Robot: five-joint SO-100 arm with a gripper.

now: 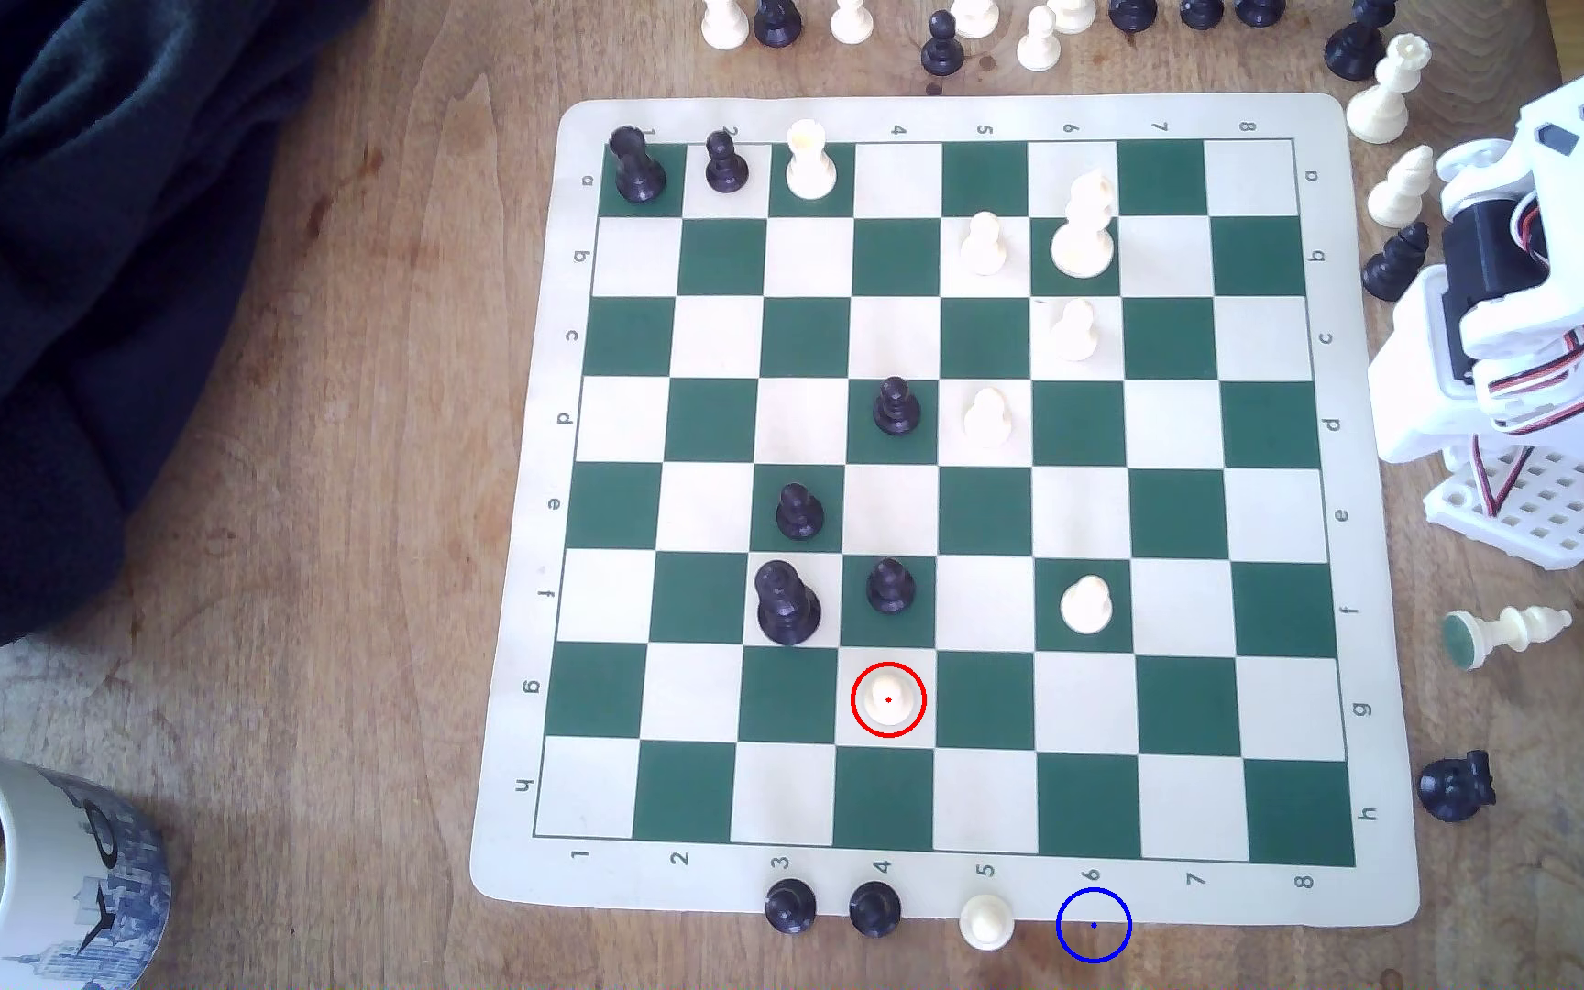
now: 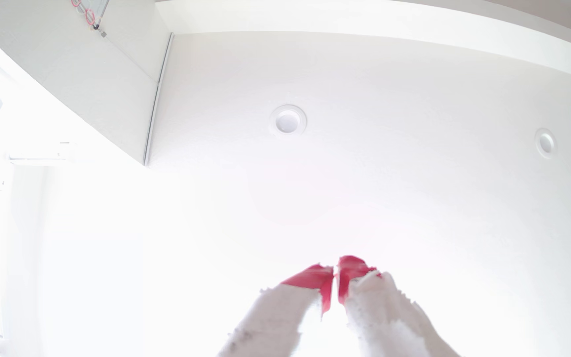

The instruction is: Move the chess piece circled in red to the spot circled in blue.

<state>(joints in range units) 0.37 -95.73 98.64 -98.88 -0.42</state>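
The chess piece circled in red [image 1: 888,698] is a cream-white pawn standing upright on a light square in row g, column 4 of the green and cream board [image 1: 945,885]. The spot circled in blue [image 1: 1093,924] lies on the board's near margin below column 6, beside a white pawn [image 1: 986,920]. My arm [image 1: 1550,286] sits folded at the exterior view's right edge, far from the pawn. In the wrist view my gripper [image 2: 335,269] points up at a white ceiling, its red-tipped fingers [image 2: 311,278] together with nothing between them.
Black pawns [image 1: 889,583] and a taller black piece [image 1: 786,602] stand just behind the circled pawn. Two black pawns [image 1: 831,906] sit on the near margin. Loose pieces lie off the board at the far and right sides. A mug [image 1: 17,866] and dark cloth [image 1: 83,286] occupy the exterior view's left.
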